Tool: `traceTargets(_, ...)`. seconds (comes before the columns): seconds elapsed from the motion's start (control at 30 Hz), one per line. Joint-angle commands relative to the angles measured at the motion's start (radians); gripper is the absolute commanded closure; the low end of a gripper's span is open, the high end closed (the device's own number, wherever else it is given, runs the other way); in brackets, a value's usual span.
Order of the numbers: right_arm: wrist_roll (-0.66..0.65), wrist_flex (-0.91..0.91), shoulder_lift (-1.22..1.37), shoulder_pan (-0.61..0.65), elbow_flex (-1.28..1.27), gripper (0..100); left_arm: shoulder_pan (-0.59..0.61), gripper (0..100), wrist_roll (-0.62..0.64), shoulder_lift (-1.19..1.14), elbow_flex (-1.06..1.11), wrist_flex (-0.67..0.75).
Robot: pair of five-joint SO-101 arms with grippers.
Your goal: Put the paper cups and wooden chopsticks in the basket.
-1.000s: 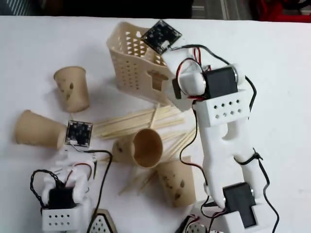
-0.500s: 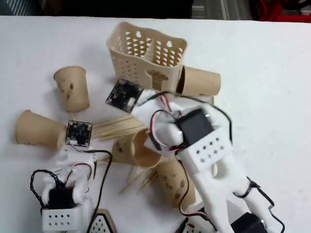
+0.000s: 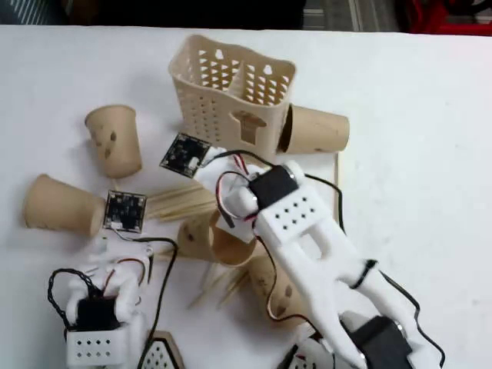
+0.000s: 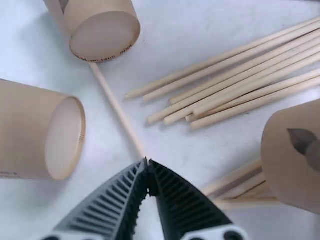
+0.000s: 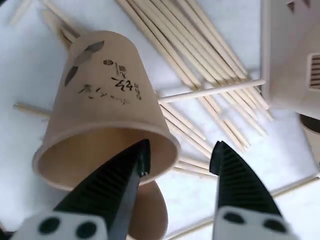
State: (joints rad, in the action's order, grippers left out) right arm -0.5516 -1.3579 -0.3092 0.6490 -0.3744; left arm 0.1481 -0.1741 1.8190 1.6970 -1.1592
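My right gripper (image 5: 181, 151) hangs with its fingers spread apart and nothing between them, over a tipped paper cup (image 5: 106, 117) in the middle of the table (image 3: 430, 115). My right wrist view looks straight into that cup's open mouth, with its base pointing away toward the chopstick bundle (image 5: 195, 70). One fingertip crosses the rim, though I cannot tell whether it is inside the mouth or only above it. The high view hides those fingers under my own arm. It does show the cup's long axis running across the table, base to the picture's left and mouth to its right.

My left gripper (image 4: 148, 164) is closed, tips pressed together on nothing, just at the end of a single chopstick (image 4: 117, 111) that points away toward two more cups. My left wrist view shows these as round bases facing the camera, the nearer cup (image 4: 42, 131) and the farther cup (image 4: 102, 29).

From above, the bundle lies lengthwise across the table, rising slightly toward the basket (image 3: 231, 88) on the far side. Another cup (image 3: 317, 129) lies on its side just beside the basket, mouth toward it. A lone chopstick (image 3: 337, 181) lies apart, running front to back beside my right arm.
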Motion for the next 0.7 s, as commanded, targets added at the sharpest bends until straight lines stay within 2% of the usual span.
traceTargets(0.0, 0.008, 0.042, 0.024, 0.01, 0.006, 79.3, 0.005, 97, -0.006, 0.005, -0.005, 0.011)
traceTargets(0.13, 0.008, 0.062, 0.068, 0.01, 0.006, 80.2, 0.005, 97, -0.006, 0.005, -0.005, 0.011)
traceTargets(0.37, -0.002, 0.093, 0.044, 0.008, 0.012, 98.0, 0.005, 97, -0.006, 0.005, -0.005, 0.011)
traceTargets(0.67, 0.008, -0.012, -0.162, 0.005, 0.014, 98.0, 0.005, 97, -0.006, 0.005, -0.005, 0.009)
